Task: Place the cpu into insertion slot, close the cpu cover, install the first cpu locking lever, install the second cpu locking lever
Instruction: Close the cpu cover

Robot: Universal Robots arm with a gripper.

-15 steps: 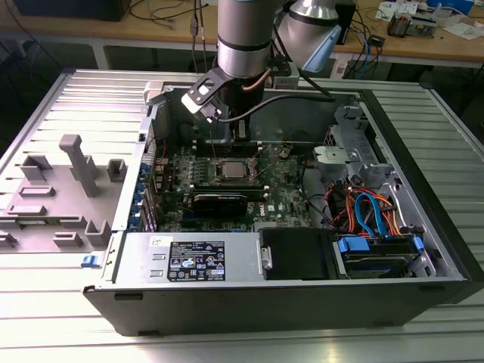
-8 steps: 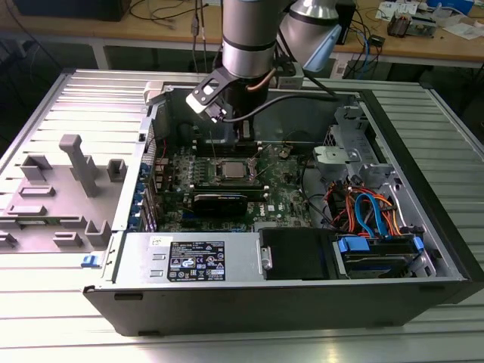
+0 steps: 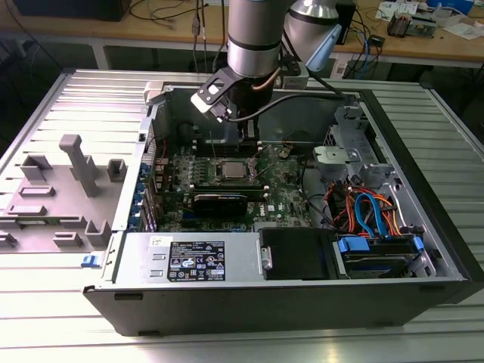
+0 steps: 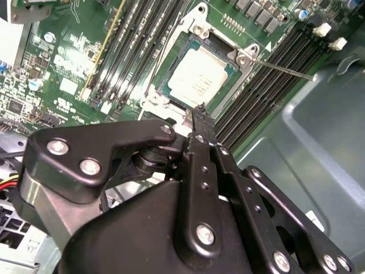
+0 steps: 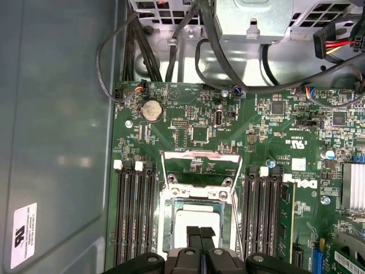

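The black metal pincer (image 4: 199, 109) hung close over the small square grey-topped cpu (image 4: 197, 80). The chip sat in the silver-rimmed insertion slot (image 4: 244, 56) on the green circuit board (image 4: 63, 74), between long black memory slots (image 4: 137, 40).

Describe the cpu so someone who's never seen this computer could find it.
Inside the open computer case, find the green motherboard and its two banks of long black memory slots. Between them, in the silvery-rimmed insertion slot, lies the cpu. It alone is a small, flat, dull grey metal square; the slots beside it are long and black.
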